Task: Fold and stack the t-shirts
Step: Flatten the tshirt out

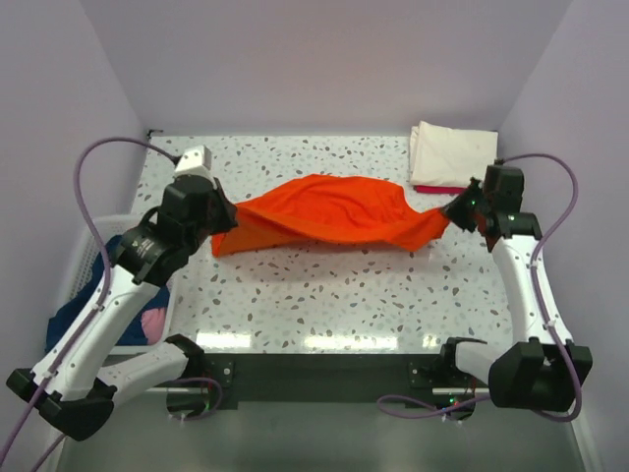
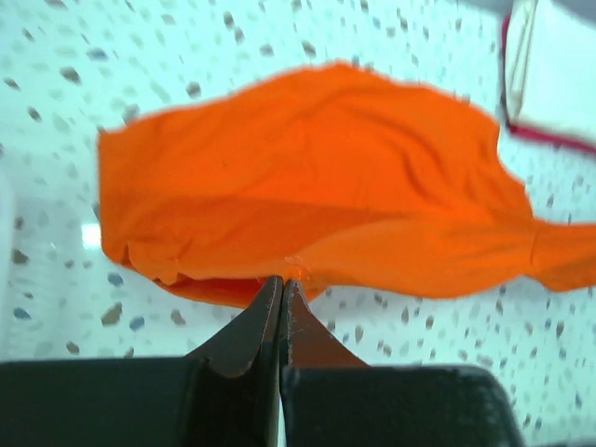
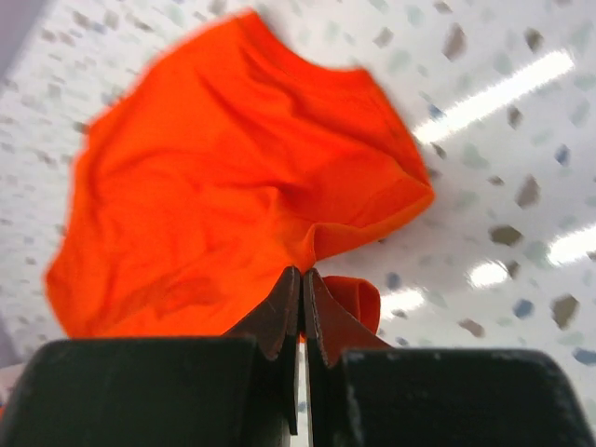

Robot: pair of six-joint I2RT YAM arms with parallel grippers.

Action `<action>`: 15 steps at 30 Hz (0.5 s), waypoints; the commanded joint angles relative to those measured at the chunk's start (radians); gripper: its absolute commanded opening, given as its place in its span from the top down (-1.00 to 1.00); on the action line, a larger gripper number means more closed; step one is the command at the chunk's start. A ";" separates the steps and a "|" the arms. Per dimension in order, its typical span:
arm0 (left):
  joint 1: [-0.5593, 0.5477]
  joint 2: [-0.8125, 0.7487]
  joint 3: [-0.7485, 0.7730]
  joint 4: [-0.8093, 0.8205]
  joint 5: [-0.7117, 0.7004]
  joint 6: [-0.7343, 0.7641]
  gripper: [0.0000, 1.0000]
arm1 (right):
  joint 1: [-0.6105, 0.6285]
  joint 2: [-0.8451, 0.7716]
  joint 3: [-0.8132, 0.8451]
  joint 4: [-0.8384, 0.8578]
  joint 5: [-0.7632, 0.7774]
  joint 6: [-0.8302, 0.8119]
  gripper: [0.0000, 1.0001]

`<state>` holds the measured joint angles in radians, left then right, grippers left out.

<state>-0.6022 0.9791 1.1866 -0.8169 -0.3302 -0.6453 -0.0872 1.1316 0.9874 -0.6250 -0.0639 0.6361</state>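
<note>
The orange t-shirt hangs stretched between the two arms over the middle of the speckled terrazzo-patterned worktop, with its long axis running left to right. The cloth is soft and matte. It bunches in loose lengthwise folds, broad at the left and narrowing to a twisted tail at the right. The left pincer is clamped tight on the shirt's left edge, and its dark tapered jaws meet with a nip of orange hem between the tips. The right pincer is likewise closed on the narrow right end. At the far right corner a cream-white t-shirt lies folded into a flat rectangle on a red t-shirt, of which only a thin edge shows.
</note>
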 commanded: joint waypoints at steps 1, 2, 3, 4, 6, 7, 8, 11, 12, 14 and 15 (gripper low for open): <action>0.122 0.030 0.129 0.119 -0.075 0.095 1.00 | -0.005 0.054 0.221 0.099 -0.142 0.063 1.00; 0.148 0.036 0.178 0.163 -0.054 0.101 1.00 | -0.008 0.101 0.340 0.087 -0.172 0.063 1.00; 0.168 0.050 0.206 0.183 -0.043 0.107 1.00 | -0.008 0.124 0.397 0.076 -0.192 0.062 1.00; 0.194 0.055 0.240 0.202 -0.041 0.113 1.00 | -0.006 0.144 0.454 0.062 -0.210 0.062 1.00; 0.202 0.072 0.345 0.203 -0.061 0.122 1.00 | -0.006 0.181 0.626 0.006 -0.221 0.060 1.00; 0.202 0.073 0.411 0.200 -0.073 0.130 1.00 | -0.006 0.188 0.675 -0.011 -0.218 0.056 1.00; 0.202 0.070 0.438 0.200 -0.078 0.134 1.00 | -0.006 0.194 0.774 -0.034 -0.209 0.039 1.00; 0.202 0.040 0.498 0.212 -0.087 0.153 1.00 | -0.008 0.185 0.929 -0.099 -0.185 -0.005 1.00; 0.202 0.014 0.505 0.219 -0.095 0.157 1.00 | -0.008 0.168 0.959 -0.116 -0.183 -0.015 1.00; 0.202 -0.017 0.524 0.240 -0.118 0.176 1.00 | -0.006 0.146 1.022 -0.116 -0.186 -0.033 1.00; 0.202 -0.039 0.531 0.246 -0.124 0.183 1.00 | -0.008 0.126 1.042 -0.116 -0.183 -0.038 1.00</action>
<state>-0.4068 1.0000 1.6653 -0.6449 -0.3985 -0.5179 -0.0875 1.3273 1.9343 -0.6968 -0.2279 0.6418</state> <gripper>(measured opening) 0.018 0.011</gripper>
